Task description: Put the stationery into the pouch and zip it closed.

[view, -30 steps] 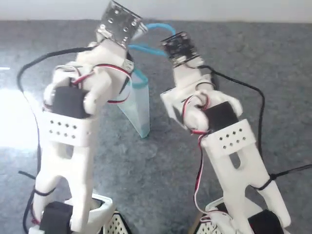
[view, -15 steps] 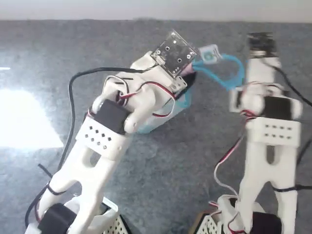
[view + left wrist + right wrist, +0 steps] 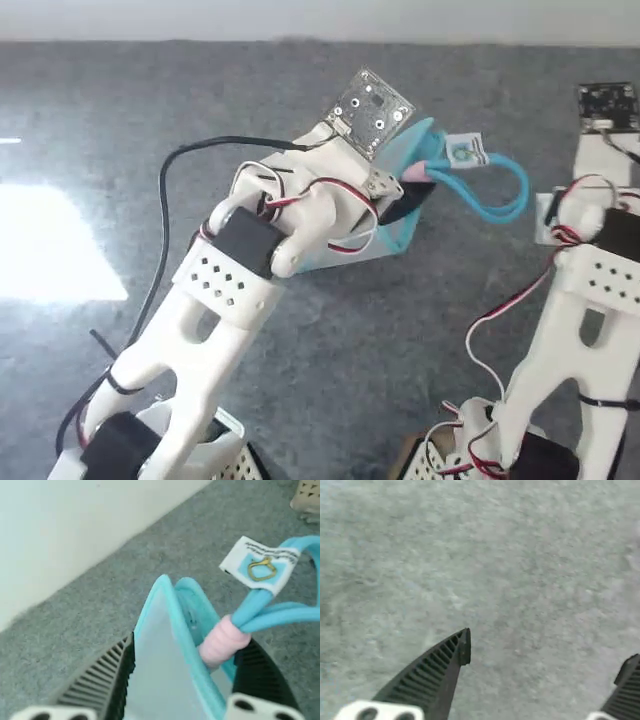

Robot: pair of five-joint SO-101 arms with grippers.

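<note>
- The translucent light-blue zip pouch (image 3: pixel 398 238) is now sitting further right than a second ago, between both arms, over the grey felt table (image 3: pixel 120 110).
- The left gripper (image 3: pixel 187 647) is opening around it.
- Its blue cord loop (image 3: pixel 280 616) is trailing rightward.
- The right gripper (image 3: pixel 550 645), having swung aside, is gaping wide above the table.

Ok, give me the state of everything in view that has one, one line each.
left tool, opening around the pouch
pouch, loose between the left tool's fingers, top edges look parted at the strap end
strap, loose loop trailing out past the pouch, not gripped
right tool, open, holding nothing
</note>
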